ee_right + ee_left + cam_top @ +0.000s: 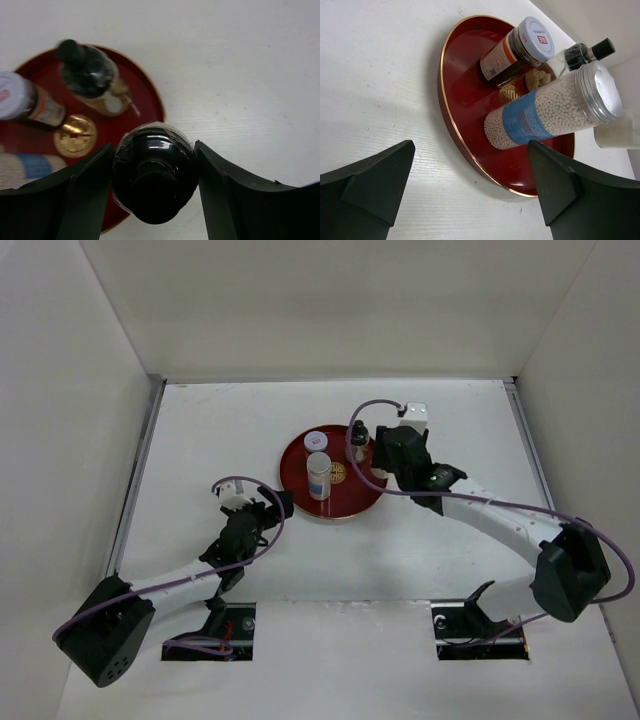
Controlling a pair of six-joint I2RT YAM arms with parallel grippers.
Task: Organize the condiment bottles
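A round red plate (345, 502) holds a straight cylinder bottle (319, 477) with a blue-white label, a brown jar with a pale cap (316, 440) and a squat black-capped bottle (358, 438). My right gripper (384, 460) is shut on a second black-capped bottle (155, 175), held upright over the plate's right rim (150, 102); the arm hides it in the top view. My left gripper (275, 505) is open and empty, low over the table by the plate's near-left rim. In the left wrist view the cylinder (545, 115), the jar (517, 50) and the plate (465, 75) lie ahead of the left gripper (471, 150).
White walls close in the table at the back and both sides. A metal rail (135, 480) runs along the left edge. In the right wrist view the black-capped bottle (90, 75) on the plate stands beside the gold emblem (75, 136).
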